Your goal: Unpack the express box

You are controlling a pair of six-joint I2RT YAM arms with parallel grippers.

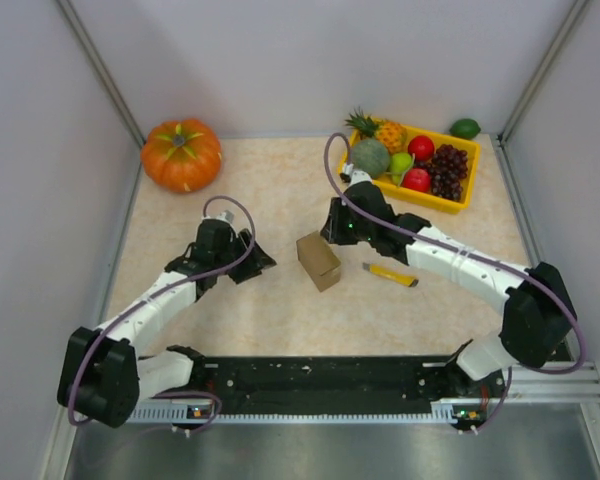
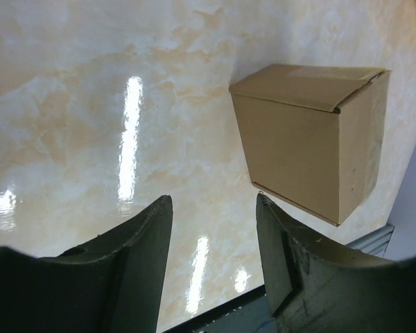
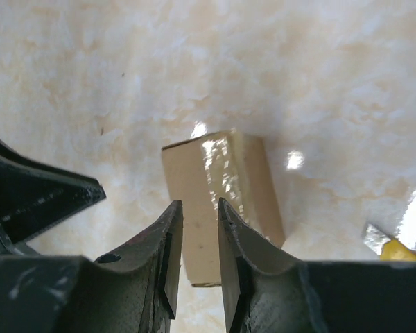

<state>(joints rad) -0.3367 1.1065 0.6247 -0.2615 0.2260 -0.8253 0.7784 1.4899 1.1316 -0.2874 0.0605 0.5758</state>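
Observation:
The express box [image 1: 318,260] is a small brown carton with its flaps closed, standing on the table between my two arms. Shiny tape runs along its top in the right wrist view [image 3: 225,170]. My left gripper [image 1: 258,260] is open and empty, just left of the box; in the left wrist view the box [image 2: 308,139] lies ahead and to the right of the gripper [image 2: 213,202]. My right gripper [image 1: 330,230] hovers over the box's far end. Its jaws [image 3: 197,206] stand a narrow gap apart with nothing between them.
A yellow utility knife [image 1: 390,274] lies just right of the box; it also shows in the right wrist view [image 3: 392,248]. An orange pumpkin [image 1: 181,154] sits at the back left. A yellow fruit tray [image 1: 458,200] and a lime [image 1: 465,128] are at the back right.

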